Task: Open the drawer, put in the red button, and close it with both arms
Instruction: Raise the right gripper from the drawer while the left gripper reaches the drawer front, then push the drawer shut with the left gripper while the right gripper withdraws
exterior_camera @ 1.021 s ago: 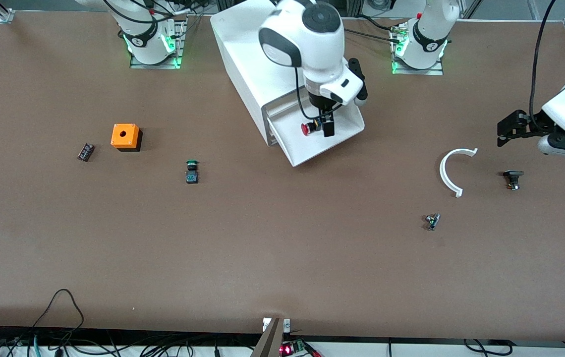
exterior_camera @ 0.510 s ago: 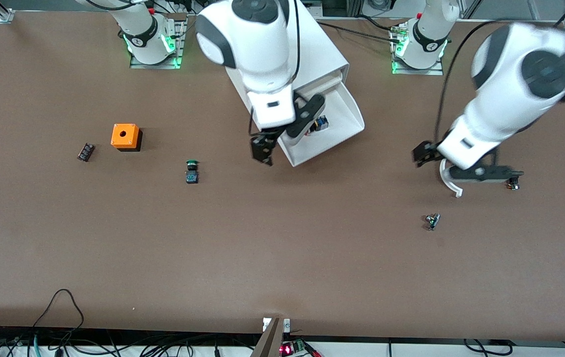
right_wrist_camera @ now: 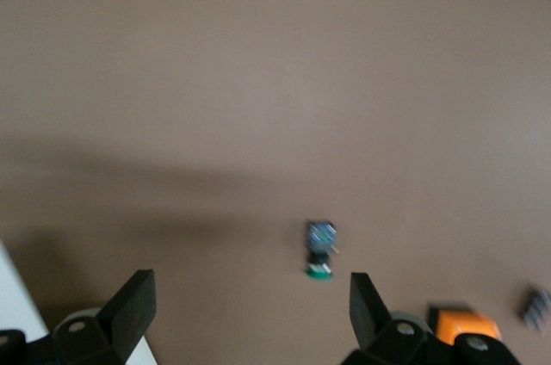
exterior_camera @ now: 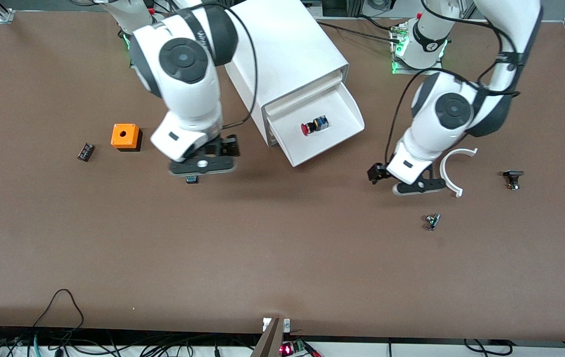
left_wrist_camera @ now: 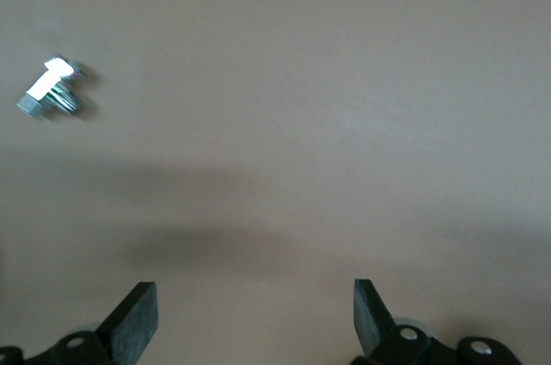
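Note:
The red button point(exterior_camera: 313, 126) lies on its side in the drawer point(exterior_camera: 344, 111), the lowest one of the white cabinet point(exterior_camera: 287, 54), which is pulled out. My right gripper point(exterior_camera: 227, 148) is open and empty over the table beside the drawer, toward the right arm's end. In the right wrist view the right gripper point(right_wrist_camera: 250, 283) has nothing between its fingers. My left gripper point(exterior_camera: 376, 173) is open and empty over the table toward the left arm's end of the drawer. The left wrist view shows the left gripper point(left_wrist_camera: 254, 292) over bare table.
A green-capped button point(right_wrist_camera: 320, 249) lies under the right hand, mostly hidden in the front view. An orange box point(exterior_camera: 125, 135) and a small dark part point(exterior_camera: 85, 151) sit toward the right arm's end. A white curved piece point(exterior_camera: 448, 171), a black part point(exterior_camera: 513, 177) and a small metal part point(exterior_camera: 431, 221) lie near the left gripper.
My right gripper has let go of the red button in the drawer and swung out over the green button. The left arm has swept in from the table's end toward the drawer.

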Robot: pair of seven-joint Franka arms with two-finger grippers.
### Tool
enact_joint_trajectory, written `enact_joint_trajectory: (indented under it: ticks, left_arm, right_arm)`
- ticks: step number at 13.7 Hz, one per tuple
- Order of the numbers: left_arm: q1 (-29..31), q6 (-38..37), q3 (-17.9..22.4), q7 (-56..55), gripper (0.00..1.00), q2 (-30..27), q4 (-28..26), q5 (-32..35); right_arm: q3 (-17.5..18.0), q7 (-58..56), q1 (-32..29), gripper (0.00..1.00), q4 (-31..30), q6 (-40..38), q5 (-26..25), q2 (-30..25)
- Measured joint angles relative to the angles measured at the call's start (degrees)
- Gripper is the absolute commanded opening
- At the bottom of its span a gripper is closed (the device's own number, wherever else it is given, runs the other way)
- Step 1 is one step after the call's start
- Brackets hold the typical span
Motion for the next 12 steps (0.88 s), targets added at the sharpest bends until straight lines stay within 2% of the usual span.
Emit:
enact_joint_trajectory:
  ticks: [3, 5, 9, 12]
  left_arm:
    - [-1.66, 1.03, -2.54, -1.5, 1.0, 0.76, -2.65, 0.0]
    - [-2.02, 1.04, -5.41, -1.77, 1.0, 0.76, -4.15, 0.0]
    - [-2.29, 1.05, -9.65, -1.91, 1.0, 0.65, -6.61, 0.0]
    - [-2.33, 1.03, -14.0, -1.91, 1.0, 0.55, -8.03, 0.0]
  right_arm:
    - [-5.54, 2.22, -0.52, 1.0, -0.22, -2.83, 0.0, -2.31]
    - [-6.98, 2.35, -3.82, 1.0, -0.37, -2.84, 0.39, -3.78]
    - [-6.68, -5.6, -14.53, 1.0, -2.83, -3.09, 2.67, -7.06]
    - [-3.07, -13.79, -23.96, 1.0, -6.72, -2.49, 5.07, -9.21]
